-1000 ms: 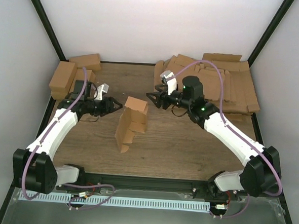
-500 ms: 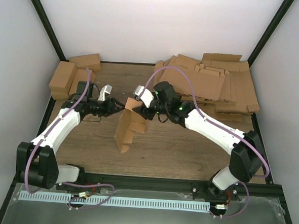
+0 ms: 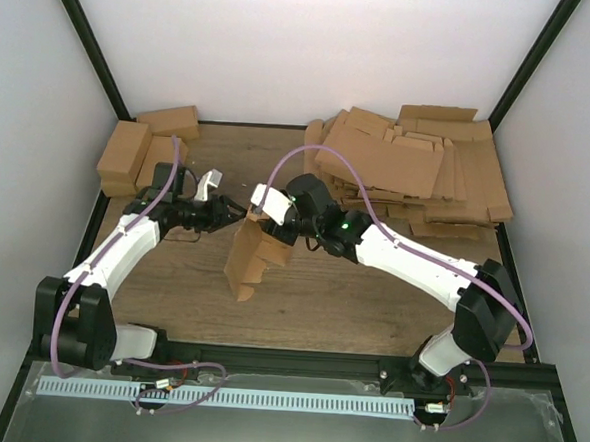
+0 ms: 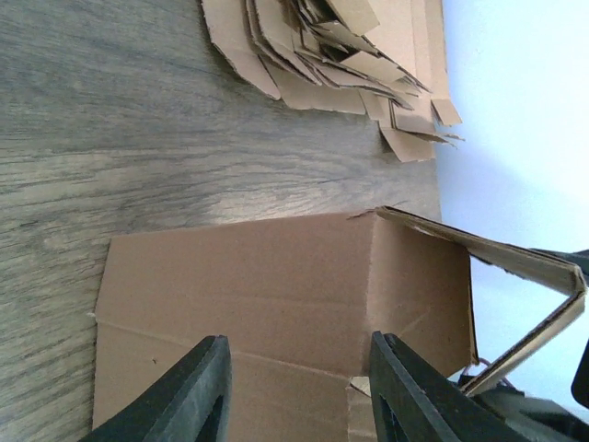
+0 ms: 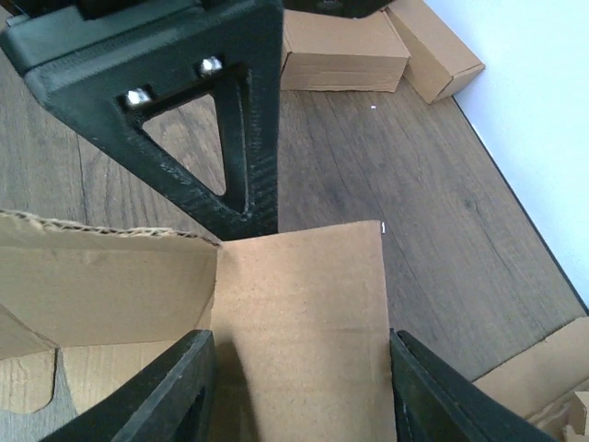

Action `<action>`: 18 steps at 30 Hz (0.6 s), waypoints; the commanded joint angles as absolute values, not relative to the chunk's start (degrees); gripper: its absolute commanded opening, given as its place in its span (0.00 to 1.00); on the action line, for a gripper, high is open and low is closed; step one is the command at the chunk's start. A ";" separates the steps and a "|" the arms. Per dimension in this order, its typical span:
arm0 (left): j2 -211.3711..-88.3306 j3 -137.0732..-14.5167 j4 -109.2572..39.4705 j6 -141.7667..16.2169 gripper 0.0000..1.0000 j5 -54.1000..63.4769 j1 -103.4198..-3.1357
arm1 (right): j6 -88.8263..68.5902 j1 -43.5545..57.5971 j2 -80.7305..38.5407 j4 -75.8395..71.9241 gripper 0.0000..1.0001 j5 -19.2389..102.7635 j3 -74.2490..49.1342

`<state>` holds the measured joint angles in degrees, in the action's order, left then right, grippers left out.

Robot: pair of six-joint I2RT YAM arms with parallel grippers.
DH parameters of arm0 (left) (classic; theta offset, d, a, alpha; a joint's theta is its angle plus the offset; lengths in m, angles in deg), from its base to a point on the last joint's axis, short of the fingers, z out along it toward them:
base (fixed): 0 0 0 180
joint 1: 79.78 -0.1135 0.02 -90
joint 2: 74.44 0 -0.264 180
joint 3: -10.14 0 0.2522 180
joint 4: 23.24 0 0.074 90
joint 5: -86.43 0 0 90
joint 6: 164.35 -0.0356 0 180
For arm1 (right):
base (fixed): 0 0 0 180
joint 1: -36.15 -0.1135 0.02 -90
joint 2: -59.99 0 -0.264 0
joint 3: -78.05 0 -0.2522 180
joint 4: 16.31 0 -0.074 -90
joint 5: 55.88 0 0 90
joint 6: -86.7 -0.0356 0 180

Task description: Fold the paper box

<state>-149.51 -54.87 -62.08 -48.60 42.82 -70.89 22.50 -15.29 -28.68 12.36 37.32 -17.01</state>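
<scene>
The brown paper box stands half-formed and tilted on the wooden table, its top open. My left gripper is open at the box's upper left side. In the left wrist view the box wall fills the space ahead of the open left gripper. My right gripper is open over the box's top right. In the right wrist view a box flap lies between the spread jaws of the right gripper. A left fingertip shows just beyond the flap.
A pile of flat cardboard blanks lies at the back right and also shows in the left wrist view. Several folded boxes sit at the back left and show in the right wrist view. Walls close in both sides.
My right arm has swung left from near the blank pile to the box top, its jaws now around a flap. My left gripper has edged right against the box.
</scene>
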 commanded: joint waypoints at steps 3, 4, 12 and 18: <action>-149.39 -53.31 -60.39 -48.72 0.44 43.42 -70.91 | 23.74 -17.54 -26.53 10.07 0.54 32.99 -18.02; -149.34 -53.21 -60.38 -48.75 0.44 43.43 -70.90 | 23.28 -17.51 -25.91 9.82 0.54 33.68 -18.37; -149.07 -52.82 -60.14 -48.71 0.44 43.54 -70.84 | 20.86 -17.55 -22.40 9.68 0.47 34.70 -19.81; -148.76 -52.49 -59.89 -48.44 0.44 43.64 -70.81 | 19.64 -17.54 -23.44 11.69 0.35 35.32 -19.42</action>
